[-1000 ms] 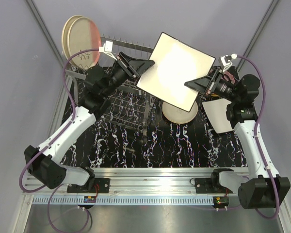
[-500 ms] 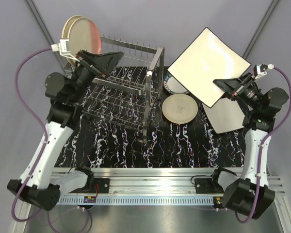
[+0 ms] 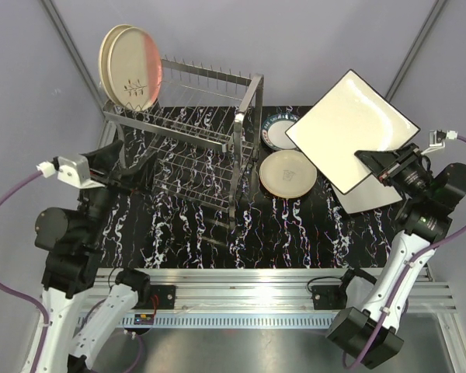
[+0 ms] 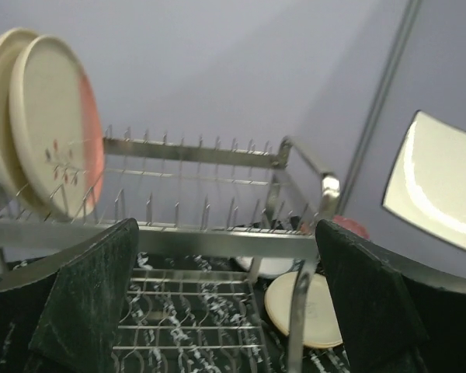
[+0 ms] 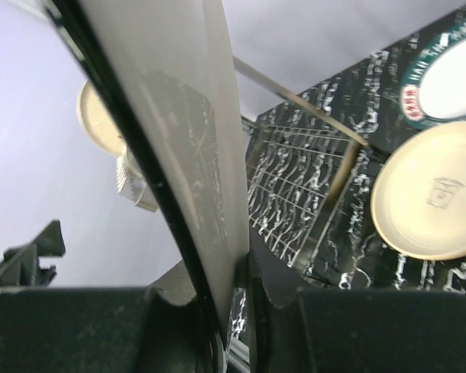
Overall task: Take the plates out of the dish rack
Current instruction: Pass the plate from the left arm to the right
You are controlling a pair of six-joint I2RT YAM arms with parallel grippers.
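The silver wire dish rack (image 3: 188, 134) stands at the back left of the table. Two round cream plates (image 3: 130, 67) lean upright at its far left end; the front one has an orange-pink side. My right gripper (image 3: 379, 165) is shut on the edge of a cream square plate (image 3: 349, 128) with a dark edge and holds it tilted in the air at the right. In the right wrist view that plate (image 5: 179, 132) runs between the jaws of the right gripper (image 5: 233, 287). My left gripper (image 3: 124, 167) hangs open left of the rack. Nothing is between its fingers (image 4: 365, 303).
On the black marbled table (image 3: 217, 233) right of the rack lie a round cream plate (image 3: 287, 172), a white plate with a dark patterned rim (image 3: 278, 134) and another square plate (image 3: 366, 200), partly under the held one. Grey walls close in the back and sides.
The left gripper has opened, let go of the square plate and drawn back to the near left. The right gripper has carried the square plate to the right, over the other square plate.
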